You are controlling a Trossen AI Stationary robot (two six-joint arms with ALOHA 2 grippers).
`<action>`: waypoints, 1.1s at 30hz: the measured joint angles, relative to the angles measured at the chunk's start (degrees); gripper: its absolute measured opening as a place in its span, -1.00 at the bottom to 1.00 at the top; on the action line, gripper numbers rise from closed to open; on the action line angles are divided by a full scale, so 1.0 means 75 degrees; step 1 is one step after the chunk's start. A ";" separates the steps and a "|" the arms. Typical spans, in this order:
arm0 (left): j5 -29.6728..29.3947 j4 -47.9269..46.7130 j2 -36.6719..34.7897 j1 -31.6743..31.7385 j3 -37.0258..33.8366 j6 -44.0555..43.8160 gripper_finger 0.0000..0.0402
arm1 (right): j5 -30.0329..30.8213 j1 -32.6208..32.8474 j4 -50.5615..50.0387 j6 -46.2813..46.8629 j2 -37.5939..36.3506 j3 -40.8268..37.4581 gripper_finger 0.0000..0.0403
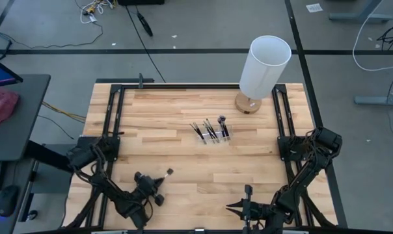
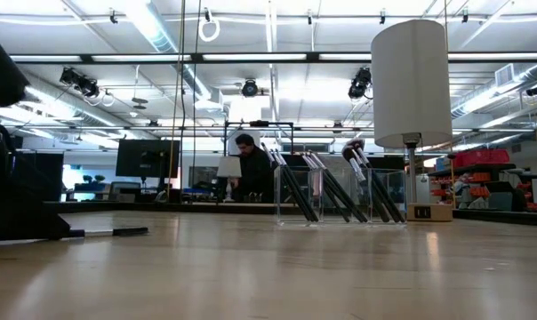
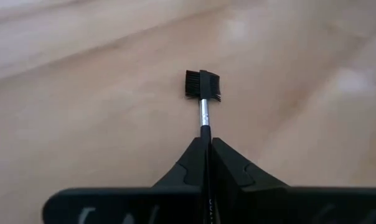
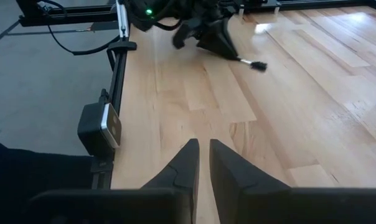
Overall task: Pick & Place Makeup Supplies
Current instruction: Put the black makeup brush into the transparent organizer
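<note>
- Left jaws (image 3: 207, 146): mine, closed on the thin handle of a comb-headed makeup brush (image 3: 203, 87), low over the near-left part of the worktop (image 1: 177, 117); the brush head sticks out ahead, just above the wood.
- Right jaws (image 4: 203, 155): mine, near the front edge on the right, fingers almost together, nothing between them; waiting.
- Other brushes (image 1: 211, 128): standing tilted in the clear holder (image 1: 214, 138) mid-worktop, beside the white lamp (image 1: 265, 65).
- Risk, my judgement: the grip sits far forward on a slim handle, so the brush could pivot or slip during the carry.
- Risk: its head might knock the leaning brushes or tip the light holder on arrival.
</note>
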 joint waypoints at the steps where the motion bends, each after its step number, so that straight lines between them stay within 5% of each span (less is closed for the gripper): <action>1: -0.0072 0.0166 -0.0017 -0.0012 0.0006 0.0158 -0.95 | 0.0000 -0.0011 0.0003 0.0000 0.0000 0.0000 -0.80; 12: -0.1251 0.1514 -0.0043 0.0003 -0.0006 0.1580 -0.93 | -0.0625 -0.0397 0.0037 -0.0159 0.0049 0.0000 -0.80; 21: -0.2239 0.2411 -0.0058 0.0069 -0.0012 0.2346 -0.94 | -0.0745 -0.1140 0.1445 -0.0377 0.1279 0.0000 -0.78; 28: -0.2527 0.4388 -0.0066 0.0397 -0.0012 0.4533 -0.95 | -0.0900 -0.1880 0.2979 -0.1102 0.1501 -0.0151 -0.46; 33: -0.2550 0.5784 -0.0142 0.0669 -0.0009 0.6208 -0.93 | -0.1533 -0.2325 0.5911 -0.1845 0.1501 -0.1308 -0.17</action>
